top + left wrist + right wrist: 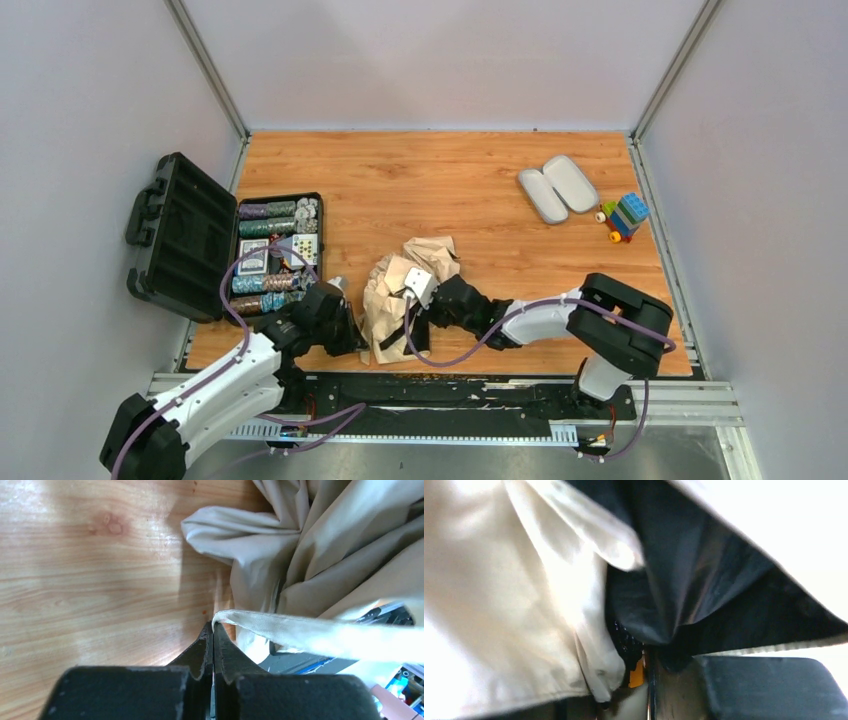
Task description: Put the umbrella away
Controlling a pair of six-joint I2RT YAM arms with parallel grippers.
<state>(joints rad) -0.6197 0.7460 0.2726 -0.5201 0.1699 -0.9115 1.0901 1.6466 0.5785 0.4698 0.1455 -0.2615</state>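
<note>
One crumpled beige umbrella [380, 302] lies at the near edge of the table [480, 190], between two arms; one open chip case [180, 235], one open oval case [558, 187] and one block toy [625, 217] lie apart. Just left of the fabric, the left gripper [212, 630] has its jaws pressed together, with the strap tab [310, 635] ending at their tips. From the right, the right gripper [408, 292] is buried in the folds, and its jaws are partly closed on the fabric.

Top cam overhead; wrist cams close-up on umbrella [383, 300].
</note>
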